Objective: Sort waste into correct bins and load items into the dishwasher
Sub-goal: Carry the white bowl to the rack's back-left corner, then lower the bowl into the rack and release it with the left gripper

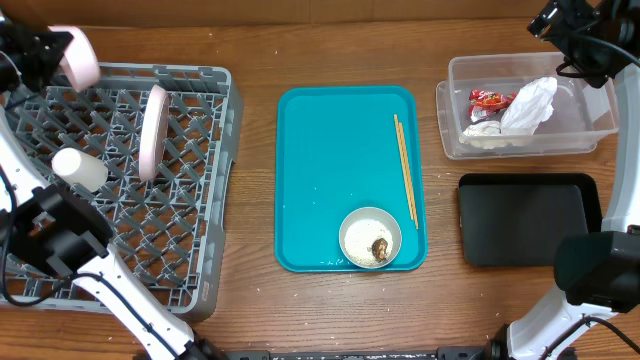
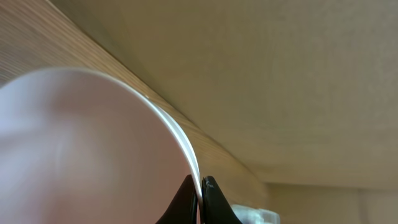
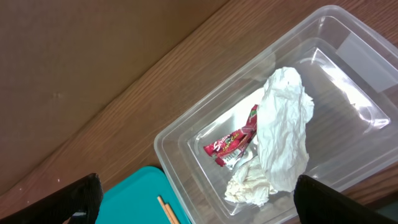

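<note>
Clamping the rim of the small pale pink dish [image 2: 81,155] with the left gripper [image 2: 199,182], both fingers [image 2: 183,206] pressed together on the thin edge, one on each face. Holding it at the far left corner of the worktop, over the far wall of the grey dish rack [image 1: 200,250]. Inside the rack, toward its far side: the round white-pink plate [image 1: 153,130], standing on edge; closer to the left edge of the worktop, the small white cup [image 1: 80,168], lying on its side. At mid-worktop, on the teal tray [image 1: 320,150]: the wooden chopsticks [image 1: 405,170], laid side by side along its right side, and the white bowl [image 1: 370,237] in its near right corner, with rice grains [image 1: 358,248] and a small brown food lump [image 1: 381,248] inside. At the far right corner, in the clear tub [image 1: 590,120]: the red snack wrapper [image 3: 233,144] and the crumpled white napkin [image 3: 283,137], touching each other. Toward the near right corner, just beside the tub: the black tray [image 1: 528,218], flat on the wood. Hovering above the tub with the right gripper [image 3: 198,193], fingers [image 3: 74,199] spread wide apart.
</note>
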`<state>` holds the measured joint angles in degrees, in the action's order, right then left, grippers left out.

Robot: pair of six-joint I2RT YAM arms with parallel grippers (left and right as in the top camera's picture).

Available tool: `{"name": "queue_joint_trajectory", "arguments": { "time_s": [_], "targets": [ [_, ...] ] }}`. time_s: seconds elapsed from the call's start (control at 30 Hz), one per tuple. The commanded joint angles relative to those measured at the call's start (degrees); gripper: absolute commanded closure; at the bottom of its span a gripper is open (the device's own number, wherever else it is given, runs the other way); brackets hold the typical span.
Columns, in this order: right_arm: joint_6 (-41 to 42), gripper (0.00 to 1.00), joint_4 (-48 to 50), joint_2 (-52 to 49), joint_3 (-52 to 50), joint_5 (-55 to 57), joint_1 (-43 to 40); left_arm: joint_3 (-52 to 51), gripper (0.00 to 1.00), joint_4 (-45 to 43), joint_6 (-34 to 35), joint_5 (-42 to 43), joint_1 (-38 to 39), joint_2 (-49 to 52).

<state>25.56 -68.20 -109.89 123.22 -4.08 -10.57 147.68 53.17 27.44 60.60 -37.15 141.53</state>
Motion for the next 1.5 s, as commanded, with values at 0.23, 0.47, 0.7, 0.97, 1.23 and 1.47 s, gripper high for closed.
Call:
{"name": "queue_joint_trajectory", "arguments": {
  "time_s": [0.23, 0.47, 0.7, 0.97, 1.23, 1.47],
  "targets": [
    [0.4, 0.0, 0.2, 1.1, 0.6, 0.2, -0.1, 0.5, 0.96, -2.8, 4.9, 15.1, 0.3, 8.6],
    [0.4, 0.0, 0.2, 1.1, 0.6, 0.2, -0.1, 0.5, 0.96, -1.8, 4.5, 15.7, 0.4, 9.1],
    [0.4, 0.0, 0.2, 1.1, 0.6, 0.2, -0.1, 0.5, 0.96, 0.1, 4.5, 15.7, -0.8, 9.1],
    [0.4, 0.0, 0.2, 1.1, 0.6, 0.2, -0.1, 0.5, 0.96, 2.4, 1.2, 15.2, -3.9, 9.1],
    [0.4, 0.0, 0.2, 1.1, 0.6, 0.2, -0.1, 0.6, 0.78, 11.2, -4.4, 6.9, -6.2, 9.1],
    [0.4, 0.0, 0.2, 1.1, 0.6, 0.2, -0.1, 0.6, 0.71, 13.8, -5.7, 6.7, -9.7, 8.6]
  ]
}}
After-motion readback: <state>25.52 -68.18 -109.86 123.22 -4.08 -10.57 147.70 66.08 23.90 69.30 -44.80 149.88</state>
